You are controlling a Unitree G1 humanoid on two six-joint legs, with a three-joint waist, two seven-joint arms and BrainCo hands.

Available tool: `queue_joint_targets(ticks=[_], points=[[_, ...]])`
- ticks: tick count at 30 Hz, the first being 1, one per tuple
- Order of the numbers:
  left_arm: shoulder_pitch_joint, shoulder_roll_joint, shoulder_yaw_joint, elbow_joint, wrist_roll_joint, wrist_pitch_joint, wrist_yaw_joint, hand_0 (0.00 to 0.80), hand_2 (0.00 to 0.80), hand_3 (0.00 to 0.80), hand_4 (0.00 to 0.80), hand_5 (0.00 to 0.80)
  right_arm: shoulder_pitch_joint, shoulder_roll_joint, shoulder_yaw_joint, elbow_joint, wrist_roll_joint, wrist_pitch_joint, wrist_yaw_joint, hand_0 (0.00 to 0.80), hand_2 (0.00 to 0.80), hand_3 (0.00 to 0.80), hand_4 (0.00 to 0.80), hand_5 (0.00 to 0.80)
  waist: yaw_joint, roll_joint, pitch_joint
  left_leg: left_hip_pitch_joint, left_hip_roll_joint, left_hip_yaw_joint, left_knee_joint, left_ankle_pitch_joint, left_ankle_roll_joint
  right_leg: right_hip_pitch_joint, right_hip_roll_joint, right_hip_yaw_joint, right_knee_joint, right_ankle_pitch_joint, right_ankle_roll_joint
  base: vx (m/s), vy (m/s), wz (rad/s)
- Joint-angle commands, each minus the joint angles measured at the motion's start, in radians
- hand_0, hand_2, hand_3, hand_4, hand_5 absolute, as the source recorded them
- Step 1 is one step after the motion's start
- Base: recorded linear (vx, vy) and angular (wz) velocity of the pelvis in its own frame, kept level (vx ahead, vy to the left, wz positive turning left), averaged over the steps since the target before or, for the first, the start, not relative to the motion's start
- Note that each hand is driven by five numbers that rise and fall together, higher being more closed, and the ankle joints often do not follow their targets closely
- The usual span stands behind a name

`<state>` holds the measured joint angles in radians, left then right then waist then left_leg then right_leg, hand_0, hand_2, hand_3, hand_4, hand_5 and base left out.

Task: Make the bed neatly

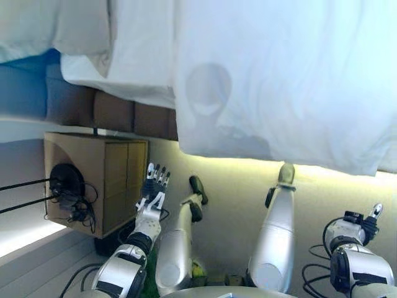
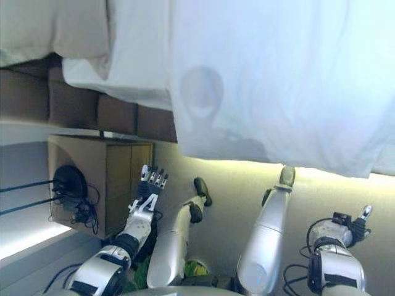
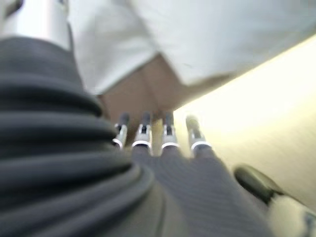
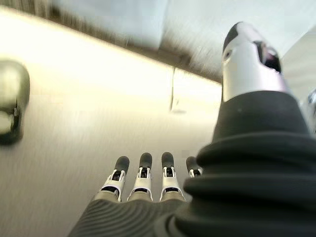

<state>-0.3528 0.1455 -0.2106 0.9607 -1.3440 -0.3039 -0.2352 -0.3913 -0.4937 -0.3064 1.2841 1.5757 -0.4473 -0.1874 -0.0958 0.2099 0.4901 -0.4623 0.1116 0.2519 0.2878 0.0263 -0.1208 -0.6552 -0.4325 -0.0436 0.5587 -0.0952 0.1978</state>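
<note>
The bed (image 1: 111,112) with its brown padded base stands at the far side, and a white cloth duvet (image 1: 279,81) hangs over its near edge, draping low on the right. A pale pillow (image 1: 80,28) lies far left. The left robot hand (image 1: 152,189) hovers near a light wooden bedside cabinet (image 1: 118,180), released, fingers straight, touching nothing. The right robot hand (image 1: 366,223) hangs low at the near right, also released and empty.
</note>
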Motion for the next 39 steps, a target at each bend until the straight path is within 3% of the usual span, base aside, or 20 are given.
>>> queue_joint_targets(ticks=[1,5,11,15,18,19,21,25,28,34,39], points=[[0.044,0.083,0.045,-0.009,0.111,-0.030,0.007,0.000,0.000,0.000,0.000,0.000,0.056,-0.023,-0.044,-0.031,-0.070,-0.059,0.070,0.000,0.000,0.000,0.000,0.000,-0.009,0.007,-0.014,0.002,0.029,-0.057,0.011,0.034,-0.017,0.112,-0.029,-0.003,-0.240,0.201,-0.011,0.122,-0.192,0.16],[0.102,0.138,0.048,-0.109,0.149,0.019,-0.013,0.000,0.000,0.000,0.000,0.000,0.097,0.001,-0.044,-0.124,-0.223,-0.129,0.064,0.000,0.000,0.000,0.000,0.000,0.059,-0.019,-0.115,0.129,0.017,-0.082,-0.097,0.039,-0.011,0.275,-0.033,-0.064,-0.339,0.220,0.006,0.125,-0.188,0.17],[0.171,0.202,0.063,-0.237,0.202,0.068,-0.024,0.000,0.000,0.000,0.000,0.000,0.165,0.060,-0.011,-0.267,-0.343,-0.176,0.099,0.000,0.000,0.000,0.000,0.000,0.130,-0.080,-0.229,0.266,0.027,-0.107,-0.216,0.054,-0.012,0.463,0.004,-0.145,-0.476,0.254,0.023,0.114,-0.207,0.20],[0.211,0.257,0.081,-0.307,0.344,0.083,-0.022,0.000,0.000,0.000,0.000,0.000,0.225,0.092,0.030,-0.308,-0.405,-0.148,0.148,0.000,0.000,0.000,0.000,0.000,0.173,-0.138,-0.309,0.348,0.051,-0.117,-0.288,0.064,-0.018,0.561,0.035,-0.205,-0.542,0.274,0.036,0.166,-0.267,0.20],[0.235,0.278,0.100,-0.363,0.394,0.120,-0.050,0.000,0.000,0.000,0.000,0.000,0.265,0.094,0.078,-0.325,-0.499,-0.109,0.158,0.000,0.000,0.000,0.000,0.000,0.194,-0.160,-0.358,0.386,0.057,-0.120,-0.340,0.081,-0.020,0.605,0.060,-0.243,-0.568,0.272,0.041,0.101,-0.163,0.16],[0.232,0.295,0.119,-0.399,0.410,0.157,-0.055,0.000,0.000,0.000,0.000,0.000,0.278,0.066,0.083,-0.334,-0.521,-0.039,0.194,0.000,0.000,0.000,0.000,0.000,0.199,-0.169,-0.374,0.396,0.059,-0.117,-0.354,0.088,-0.026,0.617,0.067,-0.256,-0.578,0.274,0.043,0.024,-0.122,0.23],[0.256,0.299,0.157,-0.460,0.452,0.194,-0.055,0.000,0.000,0.000,0.000,0.000,0.350,0.081,0.104,-0.376,-0.503,0.008,0.264,0.000,0.000,0.000,0.000,0.000,0.200,-0.181,-0.395,0.393,0.061,-0.128,-0.361,0.088,-0.030,0.621,0.082,-0.267,-0.589,0.278,0.042,-0.049,-0.112,0.27],[0.332,0.263,0.184,-0.535,0.506,0.176,-0.024,0.000,0.000,0.000,0.000,0.000,0.549,0.161,0.193,-0.628,-0.477,0.081,0.378,0.000,0.000,0.000,0.000,0.000,0.149,-0.217,-0.428,0.409,0.063,-0.119,-0.358,0.079,-0.014,0.613,0.108,-0.242,-0.579,0.256,0.038,-0.060,-0.071,0.03],[0.371,0.248,0.177,-0.540,0.548,0.173,-0.015,0.000,0.000,0.000,0.000,0.000,0.621,0.184,0.212,-0.698,-0.415,0.108,0.472,0.000,0.000,0.000,0.000,0.000,0.129,-0.231,-0.452,0.435,0.075,-0.105,-0.360,0.071,-0.010,0.634,0.120,-0.232,-0.580,0.238,0.036,0.023,-0.045,-0.04],[0.349,0.228,0.114,-0.522,0.637,0.202,0.006,0.000,0.000,0.000,0.000,0.000,0.579,0.230,0.312,-0.720,-0.502,0.093,0.401,0.000,0.000,0.000,0.000,0.000,0.141,-0.233,-0.475,0.486,0.074,-0.110,-0.365,0.060,-0.009,0.692,0.123,-0.241,-0.583,0.224,0.031,0.062,0.007,-0.03],[0.358,0.224,0.113,-0.556,0.619,0.238,0.000,0.000,0.000,0.000,0.000,0.000,0.584,0.236,0.359,-0.785,-0.540,0.114,0.356,0.000,0.000,0.000,0.000,0.000,0.144,-0.235,-0.484,0.503,0.070,-0.110,-0.366,0.056,-0.006,0.706,0.121,-0.242,-0.582,0.224,0.032,0.024,0.012,0.04]])
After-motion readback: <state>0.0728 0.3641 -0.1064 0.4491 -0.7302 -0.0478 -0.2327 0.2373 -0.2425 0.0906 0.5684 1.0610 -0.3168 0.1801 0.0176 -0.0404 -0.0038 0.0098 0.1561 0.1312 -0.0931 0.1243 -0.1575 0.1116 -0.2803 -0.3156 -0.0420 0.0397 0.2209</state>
